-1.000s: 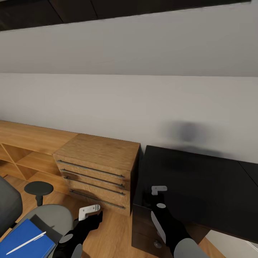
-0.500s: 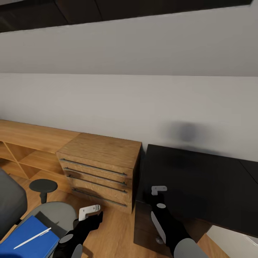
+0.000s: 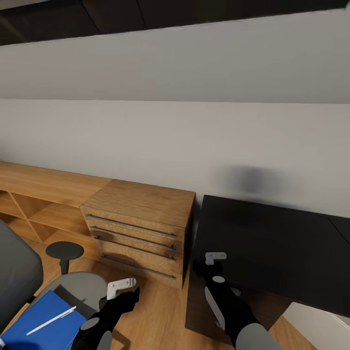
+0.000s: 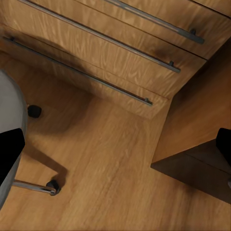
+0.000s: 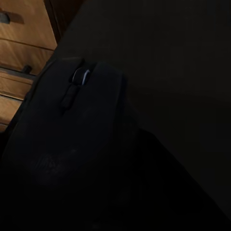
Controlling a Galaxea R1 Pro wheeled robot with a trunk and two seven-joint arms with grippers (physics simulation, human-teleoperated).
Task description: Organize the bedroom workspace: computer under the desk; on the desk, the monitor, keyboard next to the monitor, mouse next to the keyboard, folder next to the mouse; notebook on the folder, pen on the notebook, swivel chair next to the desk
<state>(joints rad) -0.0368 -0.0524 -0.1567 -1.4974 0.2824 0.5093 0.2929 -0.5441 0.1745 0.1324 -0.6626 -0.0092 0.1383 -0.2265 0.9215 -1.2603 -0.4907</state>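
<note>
- My left tool (image 3: 121, 288) sits at the lower centre-left of the head view, above the wood floor (image 3: 155, 311). Whether its fingers are spread or pressed together cannot be told.
- My right tool (image 3: 215, 258) sits at the lower centre of the head view, over the near left edge of the table (image 3: 272, 243). Its finger spacing cannot be told either.
- The right wrist view shows a dark mouse (image 5: 72, 125) with a pale scroll wheel close in front of the camera, against the black table (image 5: 183, 72) top. The view is too dark to tell whether my tool is gripping it.
- The table's glossy black top occupies the lower right of the head view, against the grey wall (image 3: 175, 141).
- A light-wood drawer cabinet (image 3: 138, 226) with four bar handles stands just beside the table's left end. A low wood shelf unit (image 3: 34, 194) extends from it toward the left edge of the frame.
- The swivel chair (image 3: 73, 289) is at the lower left corner, grey seat and backrest visible, one black armrest (image 3: 64, 250) above the seat.
- The blue folder (image 3: 43, 323) lies on the chair seat, with the white pen (image 3: 51, 320) lying diagonally on top of it.
- The left wrist view shows the drawer cabinet (image 4: 106, 43) front, the wood floor (image 4: 106, 163), and a chair castor (image 4: 52, 185).
</note>
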